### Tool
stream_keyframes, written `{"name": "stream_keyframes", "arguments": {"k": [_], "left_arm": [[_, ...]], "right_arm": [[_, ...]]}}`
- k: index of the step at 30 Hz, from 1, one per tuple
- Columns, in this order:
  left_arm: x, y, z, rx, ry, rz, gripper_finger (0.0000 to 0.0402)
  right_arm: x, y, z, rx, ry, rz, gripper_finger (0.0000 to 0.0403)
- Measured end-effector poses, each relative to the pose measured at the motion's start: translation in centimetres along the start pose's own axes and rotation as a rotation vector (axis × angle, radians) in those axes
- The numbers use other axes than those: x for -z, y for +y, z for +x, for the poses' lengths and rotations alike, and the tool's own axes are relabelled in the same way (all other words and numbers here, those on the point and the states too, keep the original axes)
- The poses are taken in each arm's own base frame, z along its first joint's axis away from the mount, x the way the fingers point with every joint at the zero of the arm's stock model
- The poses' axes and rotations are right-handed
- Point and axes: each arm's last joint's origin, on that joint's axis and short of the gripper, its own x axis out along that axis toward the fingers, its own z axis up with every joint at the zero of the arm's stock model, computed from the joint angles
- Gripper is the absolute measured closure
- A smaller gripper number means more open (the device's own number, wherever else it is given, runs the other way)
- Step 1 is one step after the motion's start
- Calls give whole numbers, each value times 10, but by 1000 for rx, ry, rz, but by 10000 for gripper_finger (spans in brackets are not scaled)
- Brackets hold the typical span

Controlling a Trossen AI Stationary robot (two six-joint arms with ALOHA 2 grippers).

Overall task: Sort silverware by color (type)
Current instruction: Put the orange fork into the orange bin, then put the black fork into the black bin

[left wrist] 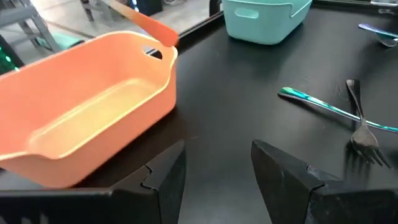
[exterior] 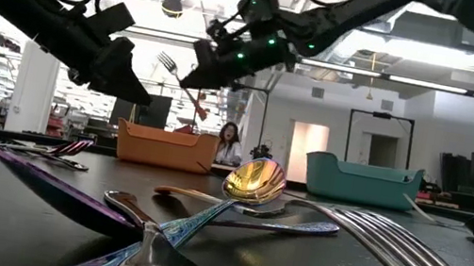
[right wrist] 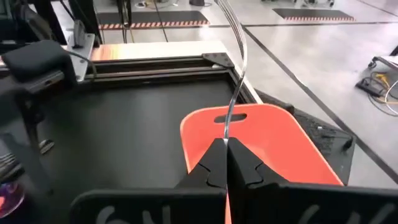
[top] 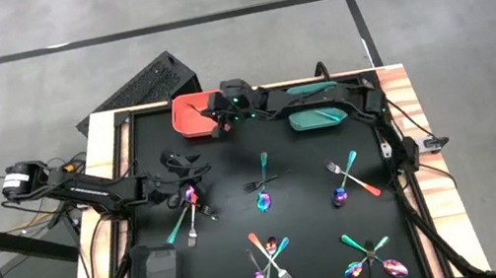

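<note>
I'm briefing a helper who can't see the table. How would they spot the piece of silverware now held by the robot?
Find the red bin at the table's far edge. Above it the right pincer is shut on an orange-handled fork. It is the only utensil off the mat, tines up.

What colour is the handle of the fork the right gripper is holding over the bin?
Orange-red, with plain silver tines. The fork in the right gripper shows best in the low view.

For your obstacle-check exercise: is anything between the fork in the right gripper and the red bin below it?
Nothing visible. The right gripper is shut on the fork, holding it over the red bin. The bin looks empty, and the left gripper hovers away from it.
</note>
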Motion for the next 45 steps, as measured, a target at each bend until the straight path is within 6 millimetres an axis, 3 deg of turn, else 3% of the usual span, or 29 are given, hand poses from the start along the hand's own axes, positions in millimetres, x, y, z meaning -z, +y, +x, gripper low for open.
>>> {"name": "stream_keyframes", "arguments": {"k": [10,17,28,34,41,45], "left_arm": [[8,-1,-3,-7,56,-22,230],[9,-1,-3,-12,60,-33,230],[12,0,-4,-13,86,-59,230],[16,-2,-6,-8,118,-81,230],[19,-10,-13,44,125,-128,230],[20,-15,-17,75,127,-173,230]], "right_arm": [[0,-10,-1,11,48,-69,386],[8,-23,-3,23,119,-54,345],[7,-33,-3,46,92,-61,277],[-1,-15,-8,12,103,-39,247],[-24,21,-41,-81,205,-99,254],[-24,34,-56,-175,248,-95,257]]}}
